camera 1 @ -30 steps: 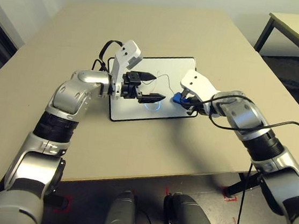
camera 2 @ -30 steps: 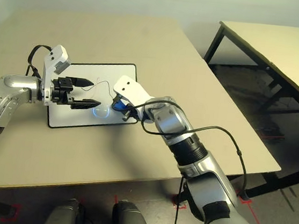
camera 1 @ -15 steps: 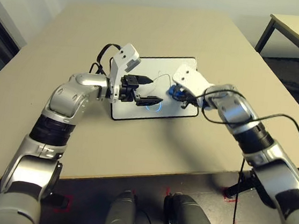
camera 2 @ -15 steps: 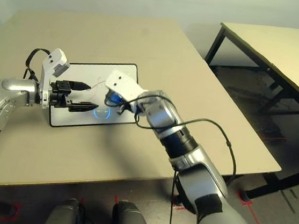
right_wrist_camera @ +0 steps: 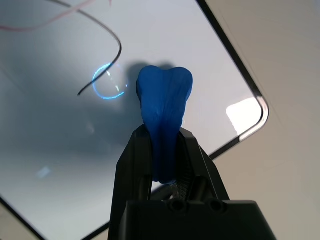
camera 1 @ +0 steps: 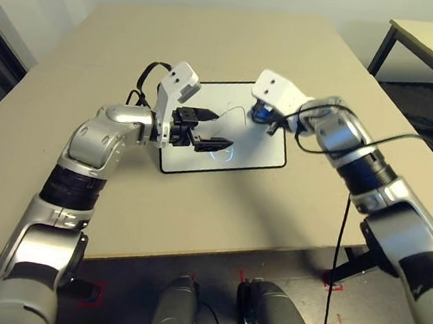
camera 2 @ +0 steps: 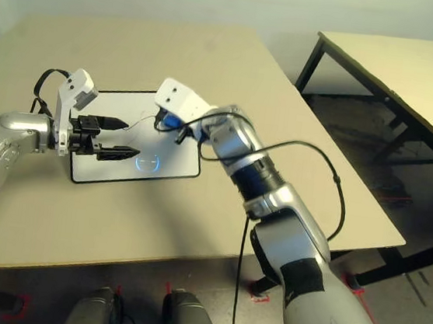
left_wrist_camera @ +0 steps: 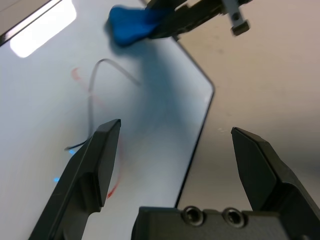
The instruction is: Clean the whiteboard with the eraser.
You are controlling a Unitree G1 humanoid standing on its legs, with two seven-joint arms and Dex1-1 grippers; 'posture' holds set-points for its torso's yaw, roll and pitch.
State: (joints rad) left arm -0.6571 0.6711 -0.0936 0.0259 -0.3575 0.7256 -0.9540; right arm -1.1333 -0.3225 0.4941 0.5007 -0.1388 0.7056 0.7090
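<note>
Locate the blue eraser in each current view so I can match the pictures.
Left eye: right of centre, upper half, in the right gripper.
Right eye: left of centre, upper half, eraser partly hidden.
Left wrist: top edge, left of centre.
Right wrist: centre, between the gripper's fingers.
Shared landmark: the whiteboard's dark curved scribble.

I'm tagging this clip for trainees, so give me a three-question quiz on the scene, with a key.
1. Which pincer grips the blue eraser, left or right?
2. True or false: the left pincer stands open.
3. Fill in: the whiteboard still carries a thin curved line in ____, beside a fainter red one.

Key: 1. The right pincer. 2. True. 3. Black.
</note>
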